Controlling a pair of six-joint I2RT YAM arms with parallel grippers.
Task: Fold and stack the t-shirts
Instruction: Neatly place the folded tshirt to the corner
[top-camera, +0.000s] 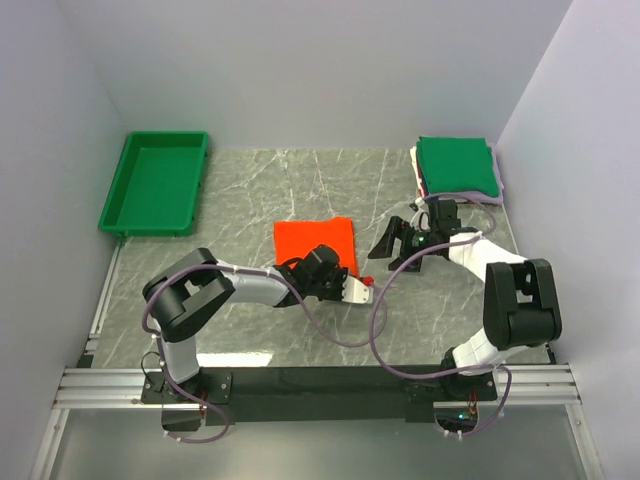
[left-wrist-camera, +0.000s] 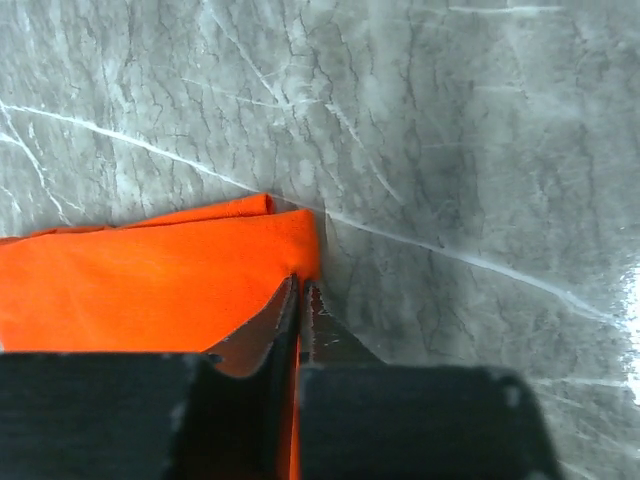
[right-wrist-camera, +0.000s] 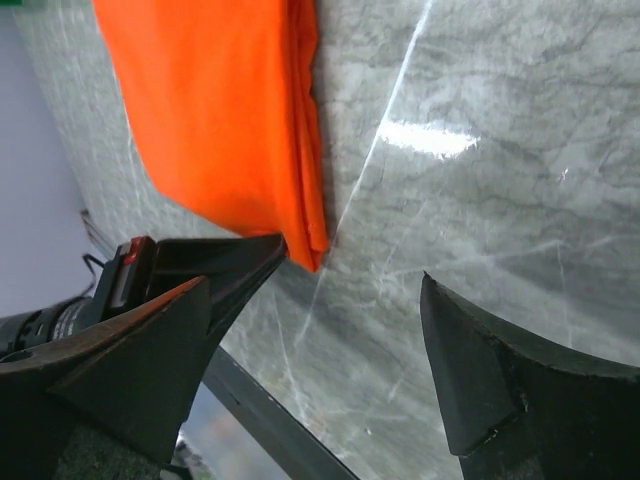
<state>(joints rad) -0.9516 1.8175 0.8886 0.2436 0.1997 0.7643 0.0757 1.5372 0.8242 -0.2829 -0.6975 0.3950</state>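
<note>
Bare bench (top-camera: 300, 185) runs wide between the green tray (top-camera: 155, 183) at the far left and the shirt stack (top-camera: 458, 165) in the far right corner. The orange tee (top-camera: 313, 240) lies flat mid-bench. Its near right corner is crowded: the left gripper (top-camera: 364, 288) is clamped on it and the right gripper (top-camera: 400, 245) stands spread just beside. Walls (top-camera: 300, 70) close off three sides.
</note>
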